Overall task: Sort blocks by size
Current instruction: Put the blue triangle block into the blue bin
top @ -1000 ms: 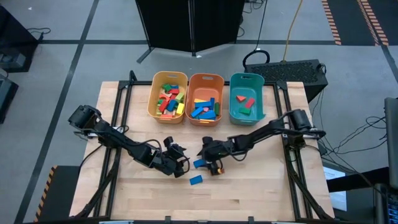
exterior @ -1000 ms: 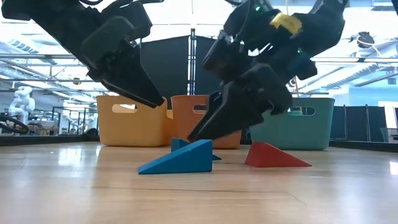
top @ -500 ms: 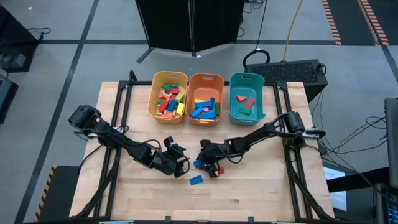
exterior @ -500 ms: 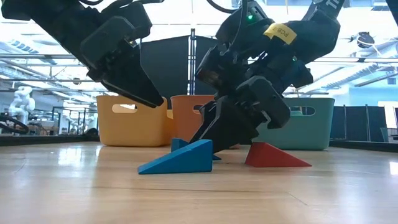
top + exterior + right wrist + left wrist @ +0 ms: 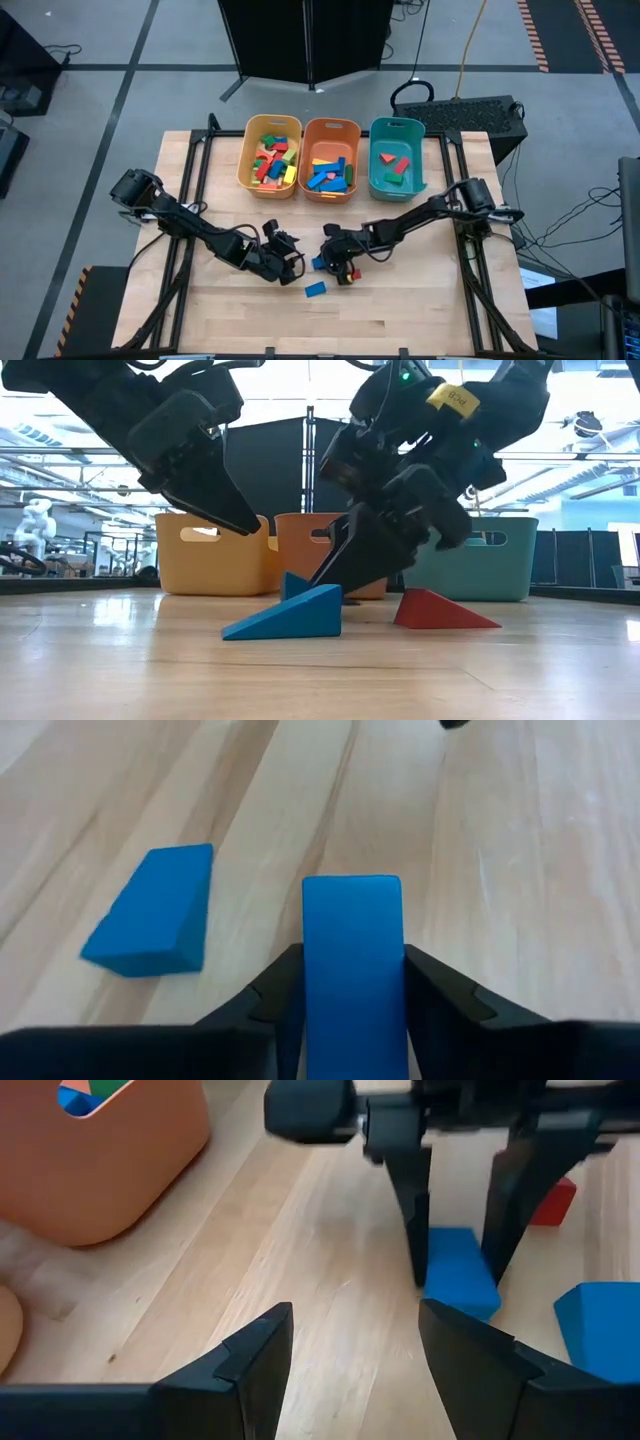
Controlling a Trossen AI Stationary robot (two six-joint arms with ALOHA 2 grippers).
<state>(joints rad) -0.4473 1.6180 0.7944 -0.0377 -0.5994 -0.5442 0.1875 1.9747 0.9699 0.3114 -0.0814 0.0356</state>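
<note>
High view: three bins stand in a row at the far side of the table (image 5: 420, 310). The yellow bin (image 5: 271, 153) holds mixed coloured blocks, the orange bin (image 5: 331, 160) mostly blue ones, the teal bin (image 5: 396, 157) a few red and green ones. Both arms reach to the table's middle. The right gripper (image 5: 334, 262) is down over a blue block (image 5: 319, 263), with a red wedge (image 5: 352, 275) just beside it. A blue wedge (image 5: 315, 289) lies nearer the front edge. The left gripper (image 5: 287, 262) sits just beside the right one.

Low view: the right gripper (image 5: 350, 572) points down at the blue block (image 5: 293, 585), which shows behind the blue wedge (image 5: 287, 616). The red wedge (image 5: 440, 611) lies apart from it. The left gripper (image 5: 235, 515) hangs above the table.

Left wrist view: the left gripper's fingers (image 5: 255, 1355) are spread with nothing between them. Ahead, the other arm's fingers straddle the blue block (image 5: 458, 1270).

Right wrist view: the right gripper (image 5: 352, 985) has its fingers pressed against both sides of the blue block (image 5: 352, 950). The blue wedge (image 5: 152, 925) lies apart on the table.
</note>
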